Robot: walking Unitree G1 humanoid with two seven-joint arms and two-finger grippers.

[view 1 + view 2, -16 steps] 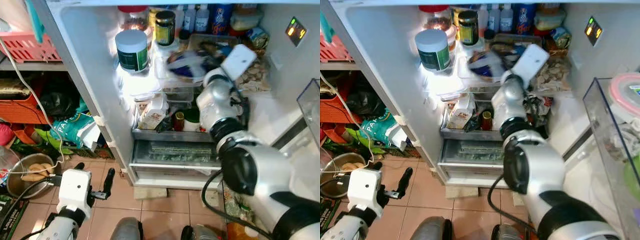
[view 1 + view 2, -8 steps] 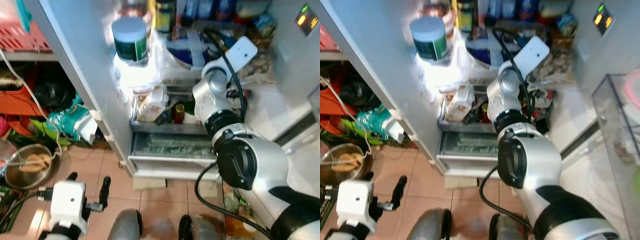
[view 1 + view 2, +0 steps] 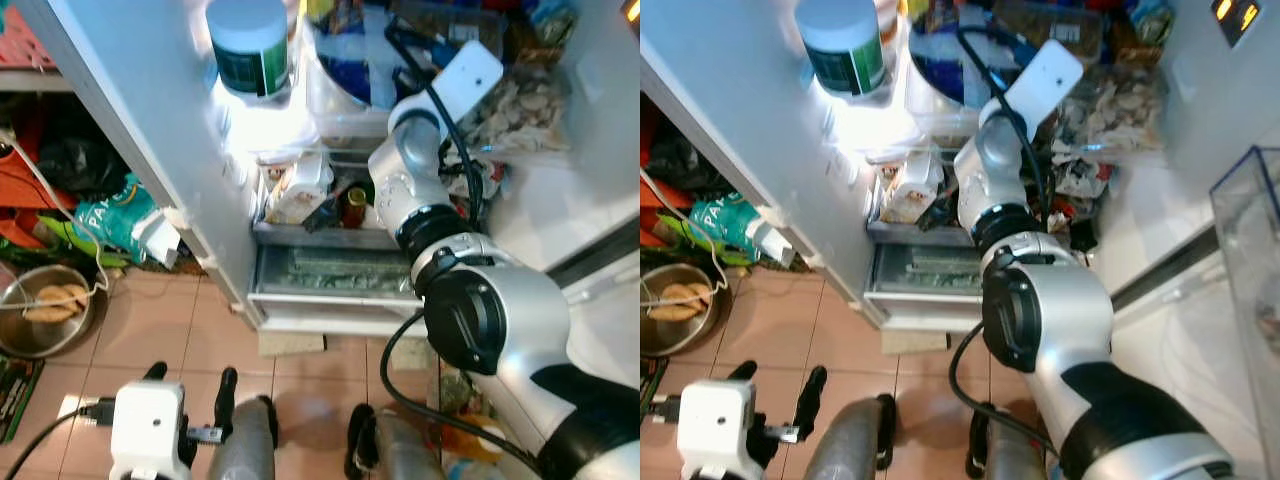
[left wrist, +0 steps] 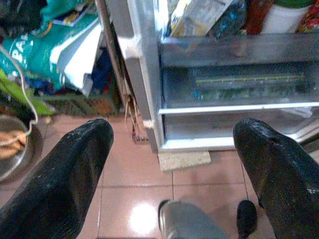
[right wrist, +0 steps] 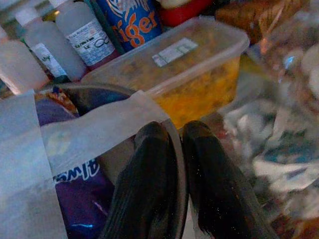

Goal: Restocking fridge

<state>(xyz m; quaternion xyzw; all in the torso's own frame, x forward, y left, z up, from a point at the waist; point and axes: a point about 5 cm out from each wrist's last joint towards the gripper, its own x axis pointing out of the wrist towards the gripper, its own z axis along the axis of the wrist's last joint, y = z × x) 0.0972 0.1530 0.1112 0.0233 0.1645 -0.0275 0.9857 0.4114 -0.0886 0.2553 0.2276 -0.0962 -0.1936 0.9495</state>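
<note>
**Bowl gripped inside fridge**

Right gripper point(image 5: 178, 149) reaching into the fridge point(image 3: 150, 120), fingers pinched on the rim of a bowl point(image 5: 107, 99) beside a lidded food tub point(image 5: 189, 64). Left gripper point(image 4: 169, 164) spread wide, low over floor tiles point(image 4: 129, 199).

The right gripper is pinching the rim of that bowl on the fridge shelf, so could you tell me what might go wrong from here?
Two risks stand out.
1. The right gripper clamps just the thin rim of the bowl, so the bowl could tilt or slip as it moves.
2. The shelf is crowded: the plastic food container and the bottles stand close by, and a shove could knock them.
</note>
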